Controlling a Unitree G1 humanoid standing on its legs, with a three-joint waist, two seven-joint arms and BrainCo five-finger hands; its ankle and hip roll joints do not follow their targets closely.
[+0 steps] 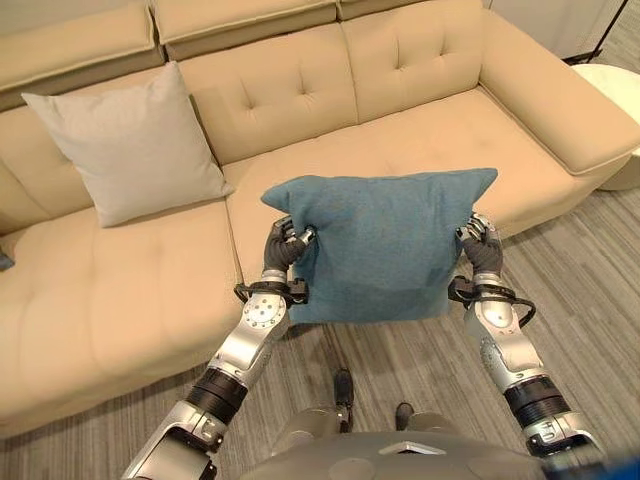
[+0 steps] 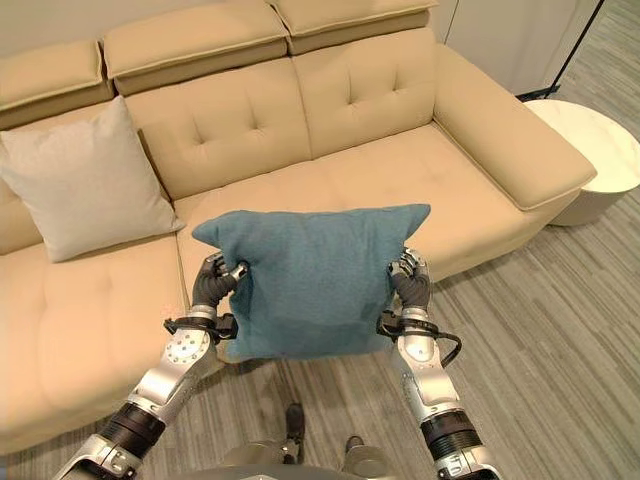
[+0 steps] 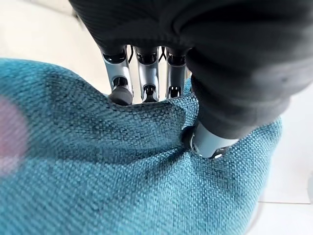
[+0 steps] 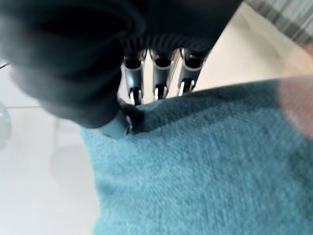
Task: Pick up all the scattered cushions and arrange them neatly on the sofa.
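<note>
Left hand (image 1: 284,246), right hand (image 1: 482,247) gripping teal cushion (image 1: 385,245)

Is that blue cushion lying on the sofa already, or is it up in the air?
In the air: the blue cushion hangs upright before the sofa, pinched by the left robot hand and right robot hand.

a round white side table (image 2: 592,150) stands on grey striped flooring (image 2: 560,330) beside white cabinet doors (image 2: 510,40).

Beige sofa (image 1: 420,140) — grey cushion (image 1: 130,145) on it
</note>
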